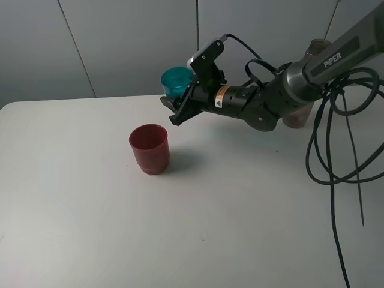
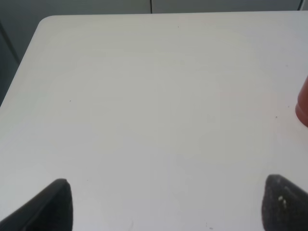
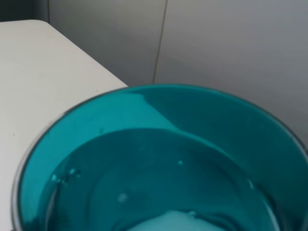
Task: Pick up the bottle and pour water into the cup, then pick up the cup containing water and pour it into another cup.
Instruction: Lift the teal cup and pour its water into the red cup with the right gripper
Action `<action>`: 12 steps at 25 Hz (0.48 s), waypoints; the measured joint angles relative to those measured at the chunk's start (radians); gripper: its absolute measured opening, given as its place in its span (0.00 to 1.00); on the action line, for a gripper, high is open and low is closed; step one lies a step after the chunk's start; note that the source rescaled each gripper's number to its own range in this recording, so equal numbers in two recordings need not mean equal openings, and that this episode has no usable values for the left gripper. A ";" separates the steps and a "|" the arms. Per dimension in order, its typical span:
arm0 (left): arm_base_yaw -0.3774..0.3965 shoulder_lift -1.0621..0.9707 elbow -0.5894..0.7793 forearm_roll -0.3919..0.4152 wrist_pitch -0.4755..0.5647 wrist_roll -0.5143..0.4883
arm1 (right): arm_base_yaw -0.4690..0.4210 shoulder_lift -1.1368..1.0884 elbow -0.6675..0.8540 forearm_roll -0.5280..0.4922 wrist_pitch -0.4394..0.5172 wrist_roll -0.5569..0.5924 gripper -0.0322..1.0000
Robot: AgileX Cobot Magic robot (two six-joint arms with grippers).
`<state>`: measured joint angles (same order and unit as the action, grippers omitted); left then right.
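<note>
The teal-blue cup point(image 1: 176, 81) hangs in the air above the table, up and to the right of the dark red cup point(image 1: 149, 148). My right gripper point(image 1: 180, 101) is shut on its side. In the right wrist view the cup point(image 3: 159, 159) fills the picture, with water and small bubbles inside; the fingers are hidden there. The red cup stands upright on the table and shows as a sliver point(image 2: 303, 106) in the left wrist view. Behind my right arm the grey-brown bottle point(image 1: 314, 49) stands at the back right, mostly hidden. My left gripper point(image 2: 166, 207) is open over bare table.
The white table point(image 1: 90, 210) ends at a grey wall behind. Black cables point(image 1: 336, 150) loop down from the right arm over the table's right side.
</note>
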<state>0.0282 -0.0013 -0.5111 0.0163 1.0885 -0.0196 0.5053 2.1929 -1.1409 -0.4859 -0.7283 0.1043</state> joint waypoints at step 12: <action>0.000 0.000 0.000 0.000 0.000 0.000 | 0.032 0.000 0.000 -0.002 0.000 -0.256 0.10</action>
<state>0.0282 -0.0013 -0.5111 0.0163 1.0885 -0.0196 0.5375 2.1929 -1.1409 -0.4879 -0.7280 -0.1522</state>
